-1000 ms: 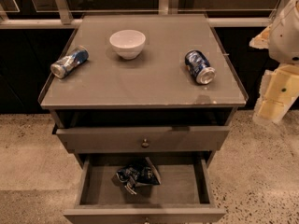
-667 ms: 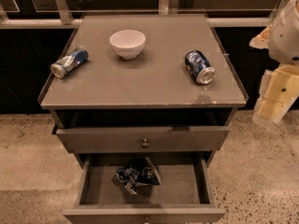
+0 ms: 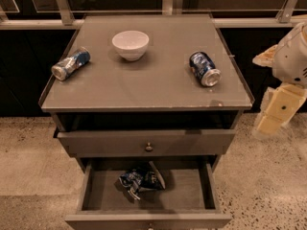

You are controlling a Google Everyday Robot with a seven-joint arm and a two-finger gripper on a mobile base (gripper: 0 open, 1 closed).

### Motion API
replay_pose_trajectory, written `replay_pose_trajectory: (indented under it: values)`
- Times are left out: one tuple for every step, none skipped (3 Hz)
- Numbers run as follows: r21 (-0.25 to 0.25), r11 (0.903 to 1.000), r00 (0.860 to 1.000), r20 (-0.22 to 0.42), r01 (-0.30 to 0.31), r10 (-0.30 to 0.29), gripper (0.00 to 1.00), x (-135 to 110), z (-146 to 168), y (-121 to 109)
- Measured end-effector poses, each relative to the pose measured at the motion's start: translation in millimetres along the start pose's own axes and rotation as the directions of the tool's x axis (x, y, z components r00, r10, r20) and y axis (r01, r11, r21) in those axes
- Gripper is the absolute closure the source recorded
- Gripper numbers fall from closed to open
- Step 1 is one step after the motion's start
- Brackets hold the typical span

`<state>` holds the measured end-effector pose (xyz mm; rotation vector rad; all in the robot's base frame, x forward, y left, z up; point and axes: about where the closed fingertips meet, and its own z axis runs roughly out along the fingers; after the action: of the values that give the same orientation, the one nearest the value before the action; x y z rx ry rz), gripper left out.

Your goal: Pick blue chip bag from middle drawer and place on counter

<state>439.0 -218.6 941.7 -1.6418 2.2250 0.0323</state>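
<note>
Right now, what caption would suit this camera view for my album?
Blue chip bag lies in the open middle drawer; the robot's gripper hangs beyond the right edge of the counter.

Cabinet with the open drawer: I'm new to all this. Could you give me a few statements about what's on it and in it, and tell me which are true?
1. The blue chip bag lies on the floor of the open middle drawer. True.
2. The white bowl is tipped on its side. False: it stands upright on the counter.
3. Both drink cans stand upright. False: the can by the left edge and the can near the right edge both lie on their sides on the counter.
4. The gripper hangs off to the right of the cabinet, apart from the bag. True.
</note>
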Motion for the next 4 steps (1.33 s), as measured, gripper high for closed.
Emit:
replay_pose_trajectory:
  values:
    - [0.000,1.0000,1.000,0.000,0.000,0.000,0.00,0,0,0]
    - [0.010,0.9983,0.998,0.042,-0.057,0.056,0.00,10,13,16]
    - [-0.011,0.9867,0.976,0.144,-0.162,0.162,0.00,22,54,51]
    - [-0.102,0.9742,0.959,0.184,-0.201,0.217,0.00,24,113,83]
